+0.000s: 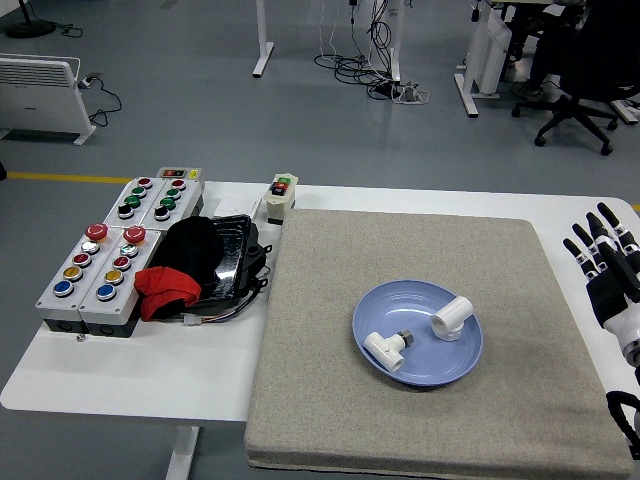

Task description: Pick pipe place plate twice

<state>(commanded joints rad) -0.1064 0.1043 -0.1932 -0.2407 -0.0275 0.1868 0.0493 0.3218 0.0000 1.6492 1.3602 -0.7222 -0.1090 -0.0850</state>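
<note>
Two white pipe fittings lie inside the blue plate (450, 371) at centre-right of the frame: an elbow pipe (452, 318) at its upper right and a tee pipe (385, 348) with a metal stub at its lower left. The plate sits on a grey mat (330, 300) covering the white surface (150, 370). The right hand (608, 270) hangs at the right edge, fingers (590, 245) spread and holding nothing, well apart from both pipes.

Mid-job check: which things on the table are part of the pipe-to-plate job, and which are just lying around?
Job items:
blue plate
pipe fitting with metal nut, in the plate
white elbow pipe, in the plate
right robot hand, open, at the table's right edge

Lying about:
button boxes
small switch box
black tray holding black and red cloth
grey mat
</note>
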